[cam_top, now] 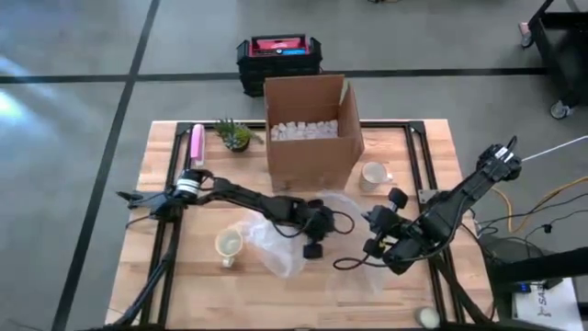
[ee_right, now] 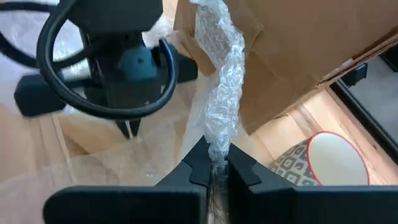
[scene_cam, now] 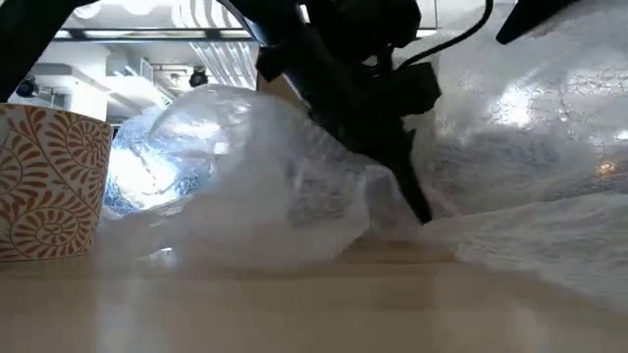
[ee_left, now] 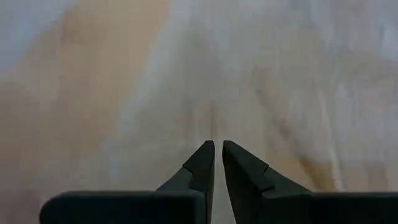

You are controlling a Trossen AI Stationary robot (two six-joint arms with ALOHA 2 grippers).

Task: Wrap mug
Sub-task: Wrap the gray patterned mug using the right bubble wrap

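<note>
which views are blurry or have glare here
Left wrist view: almost wholly blurred, only the left gripper fingers sharp. Low view: the bubble wrap catches bright ceiling-light glare and the near tabletop is soft. Right wrist view: the right gripper pinching wrap is sharp. High view: even light.

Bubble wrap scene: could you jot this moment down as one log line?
right gripper: shut on bubble wrap | left gripper: shut, pressed down on the wrap | mug: unwrapped, beside the sheet

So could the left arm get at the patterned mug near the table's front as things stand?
Probably not straight away: the left end effector is shut and pressed down on the bubble wrap, which also lies between it and the patterned mug. It would have to lift clear first.
</note>
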